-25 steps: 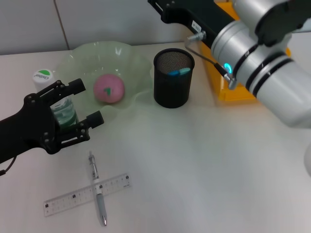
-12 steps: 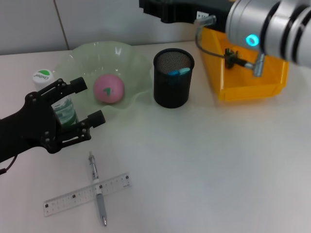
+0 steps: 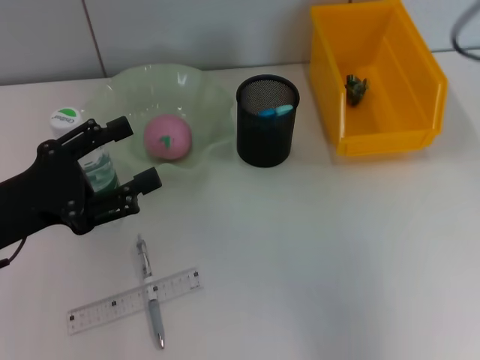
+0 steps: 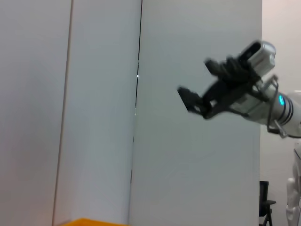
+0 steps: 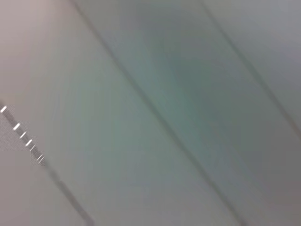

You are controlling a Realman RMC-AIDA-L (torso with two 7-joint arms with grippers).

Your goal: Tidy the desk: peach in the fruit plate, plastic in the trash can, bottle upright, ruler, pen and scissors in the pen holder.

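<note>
The pink peach [image 3: 167, 136] lies in the pale green fruit plate [image 3: 202, 94]. A bottle [image 3: 97, 171] with a white cap and green label stands upright at the left. My left gripper [image 3: 133, 155] is in the air above it, open, with nothing between its fingers. On the near table the pen [image 3: 150, 289] lies across the clear ruler [image 3: 135, 300]. The black mesh pen holder [image 3: 268, 139] has blue handles [image 3: 276, 111] showing inside. A dark crumpled piece of plastic [image 3: 355, 86] sits in the yellow bin [image 3: 386, 135]. The left wrist view shows my right gripper [image 4: 194, 77] raised high, open and empty.
The yellow bin stands at the back right, next to the pen holder. A pale wall runs behind the table. The plate sits between the bottle and the pen holder.
My right arm has lifted away from above the yellow bin and out of the head view. The left gripper and the bottle have not moved.
</note>
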